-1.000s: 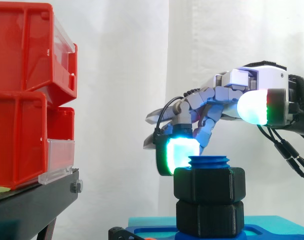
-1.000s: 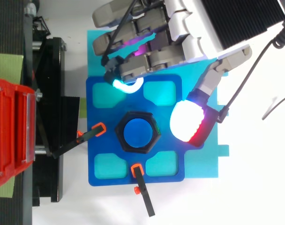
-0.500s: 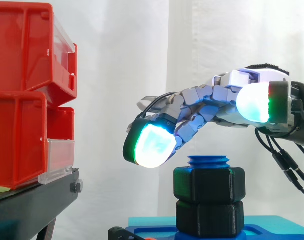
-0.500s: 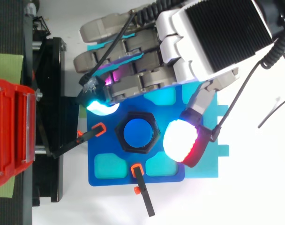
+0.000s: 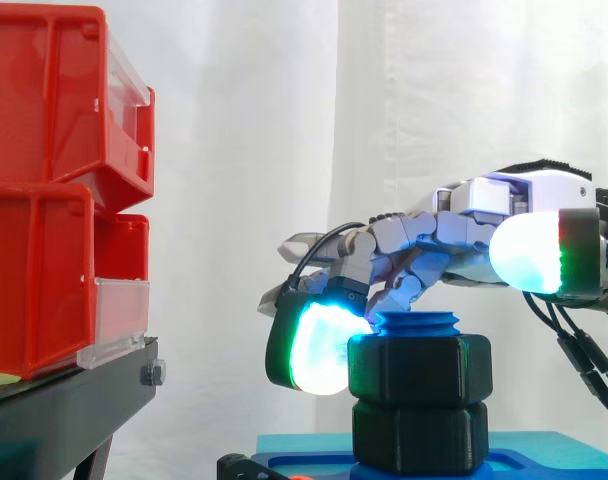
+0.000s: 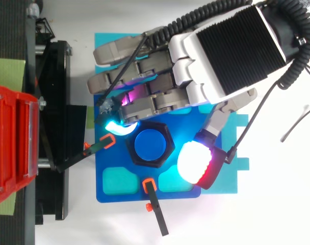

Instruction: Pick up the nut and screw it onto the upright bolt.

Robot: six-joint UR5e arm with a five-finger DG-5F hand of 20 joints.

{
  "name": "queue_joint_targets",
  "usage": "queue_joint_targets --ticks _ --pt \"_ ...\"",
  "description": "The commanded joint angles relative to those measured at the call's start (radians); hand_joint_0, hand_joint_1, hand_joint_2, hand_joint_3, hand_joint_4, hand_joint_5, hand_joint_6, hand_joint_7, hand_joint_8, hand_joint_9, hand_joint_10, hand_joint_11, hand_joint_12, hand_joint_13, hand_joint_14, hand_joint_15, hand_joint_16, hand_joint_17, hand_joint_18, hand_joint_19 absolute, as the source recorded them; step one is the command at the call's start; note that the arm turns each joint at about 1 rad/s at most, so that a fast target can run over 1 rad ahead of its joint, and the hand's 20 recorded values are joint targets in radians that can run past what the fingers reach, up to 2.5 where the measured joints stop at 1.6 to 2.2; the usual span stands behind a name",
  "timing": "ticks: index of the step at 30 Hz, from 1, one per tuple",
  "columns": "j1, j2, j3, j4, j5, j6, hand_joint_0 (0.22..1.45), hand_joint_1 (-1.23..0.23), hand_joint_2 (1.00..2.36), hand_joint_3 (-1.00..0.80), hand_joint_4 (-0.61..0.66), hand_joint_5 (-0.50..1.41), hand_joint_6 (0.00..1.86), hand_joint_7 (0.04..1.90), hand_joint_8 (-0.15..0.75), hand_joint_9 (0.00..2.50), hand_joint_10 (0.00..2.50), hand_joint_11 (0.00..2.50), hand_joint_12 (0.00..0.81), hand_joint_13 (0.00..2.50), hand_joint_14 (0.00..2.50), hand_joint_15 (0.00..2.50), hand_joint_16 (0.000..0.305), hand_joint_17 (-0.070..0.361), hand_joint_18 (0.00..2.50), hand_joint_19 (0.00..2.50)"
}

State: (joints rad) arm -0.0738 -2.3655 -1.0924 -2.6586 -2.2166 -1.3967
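Observation:
A black hex nut sits threaded on the blue upright bolt, whose top shows above it. Below it is a second black hex piece on the blue base plate. My hand hovers over the bolt from the right, fingers bent down. One glowing fingertip rests at the nut's left side. The white-red thumb pad stands apart from the nut, higher than its top. Nothing is clasped between the thumb and the fingers.
Red bins stack on a black stand to the left. Two black clamps with orange tips hold the blue plate. A teal mat lies under it on the white table.
The fingers rose and stretched out leftward above the nut, then came back down. The glowing fingertip now sits lower, against the nut's left side. The thumb moved a little nearer the nut.

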Motion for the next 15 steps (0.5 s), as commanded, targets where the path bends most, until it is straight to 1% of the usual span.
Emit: queue_joint_targets --ticks 1,2,10,13,15 --pt "0.0 0.0 -0.001 -0.012 0.0 -0.001 0.5 -0.03 1.0 -0.5 0.19 0.0 0.51 1.13 0.25 0.8 0.0 0.0 0.311 0.35 0.0 0.0 0.035 0.078 0.01 0.0" --pt "0.0 0.0 -0.003 -0.014 0.0 -0.001 0.51 -0.04 1.0 -0.5 0.17 0.0 0.5 1.16 0.26 0.85 0.0 0.0 0.31 0.36 0.0 0.0 0.035 0.078 0.02 0.0" --pt "-0.004 0.0 -0.001 -0.02 -0.003 -0.001 0.51 -0.09 1.0 -0.5 0.16 0.05 0.5 1.35 0.259 0.93 0.0 0.0 0.296 0.45 0.0 0.0 0.033 0.074 0.11 0.0" --pt "-0.006 0.0 -0.001 -0.02 -0.003 -0.001 0.51 -0.11 1.0 -0.5 0.14 0.05 0.52 1.35 0.256 0.98 0.0 0.0 0.285 0.5 0.0 0.0 0.032 0.071 0.16 0.0" --pt "-0.007 0.0 -0.001 -0.02 -0.003 -0.001 0.52 -0.12 1.0 -0.5 0.15 0.05 0.56 1.29 0.261 1.02 0.0 0.0 0.274 0.53 0.0 0.0 0.03 0.068 0.21 0.0"
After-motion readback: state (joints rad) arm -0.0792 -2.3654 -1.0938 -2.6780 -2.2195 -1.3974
